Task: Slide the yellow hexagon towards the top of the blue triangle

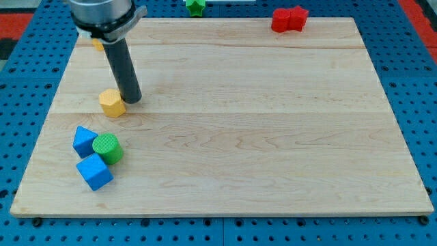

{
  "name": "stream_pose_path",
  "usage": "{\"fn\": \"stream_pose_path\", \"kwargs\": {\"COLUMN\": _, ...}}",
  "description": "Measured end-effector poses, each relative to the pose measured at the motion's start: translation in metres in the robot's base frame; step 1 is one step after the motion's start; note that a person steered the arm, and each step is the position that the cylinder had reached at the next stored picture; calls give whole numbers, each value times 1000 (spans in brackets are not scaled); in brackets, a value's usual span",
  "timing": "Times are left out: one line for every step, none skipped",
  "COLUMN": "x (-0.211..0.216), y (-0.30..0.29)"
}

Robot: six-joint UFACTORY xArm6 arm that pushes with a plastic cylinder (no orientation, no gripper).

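Observation:
The yellow hexagon (112,103) lies on the wooden board (239,137) at the view's left. My tip (132,100) rests on the board right beside the hexagon's right side, touching or nearly touching it. The blue triangle (84,141) lies below the hexagon, toward the view's bottom left, with a small gap between them. It is pressed against a green cylinder (108,148) on its right.
A blue cube (94,171) sits just below the triangle and cylinder. A red block (289,18) lies at the board's top right edge, and a green star (196,5) at the top. Another yellow block (98,45) shows partly behind the rod.

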State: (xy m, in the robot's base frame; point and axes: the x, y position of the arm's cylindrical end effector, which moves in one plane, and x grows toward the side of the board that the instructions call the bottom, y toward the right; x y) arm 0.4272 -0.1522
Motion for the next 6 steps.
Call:
{"fn": "stream_pose_path", "kwargs": {"x": -19, "y": -13}}
{"fn": "stream_pose_path", "kwargs": {"x": -39, "y": -14}}
{"fn": "stream_pose_path", "kwargs": {"x": -12, "y": -40}}
{"fn": "stream_pose_path", "kwargs": {"x": 6, "y": -47}}
{"fn": "stream_pose_path", "kwargs": {"x": 23, "y": -46}}
{"fn": "stream_pose_path", "kwargs": {"x": 5, "y": -46}}
